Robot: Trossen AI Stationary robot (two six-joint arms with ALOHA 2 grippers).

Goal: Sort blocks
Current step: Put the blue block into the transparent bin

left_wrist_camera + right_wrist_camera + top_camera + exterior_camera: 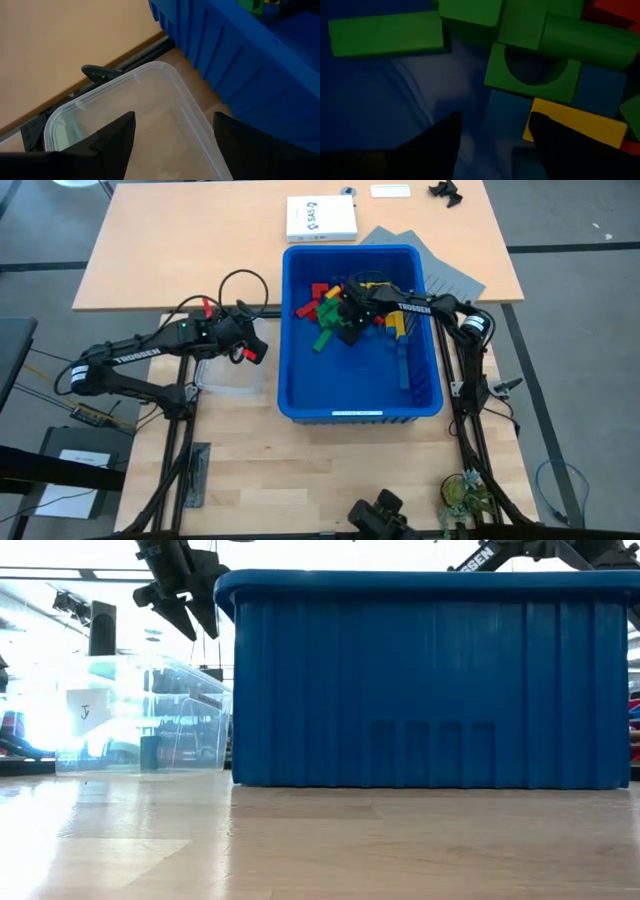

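Blocks [345,305] piled in the blue bin [415,395]: light, rigid, slick plastic, so I'd pinch one across flat sides. My right end effector [495,135] is down among them, fingers spread, nothing held. My left end effector [172,135] hangs open and empty above the clear tub [165,90] on the worktop [300,470].

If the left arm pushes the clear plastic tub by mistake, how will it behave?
The clear tub looks thin-walled and holds nothing visible, so it is probably light and would slide easily on the smooth wooden table. Its low, wide shape suggests it would not tip. The walls may flex.
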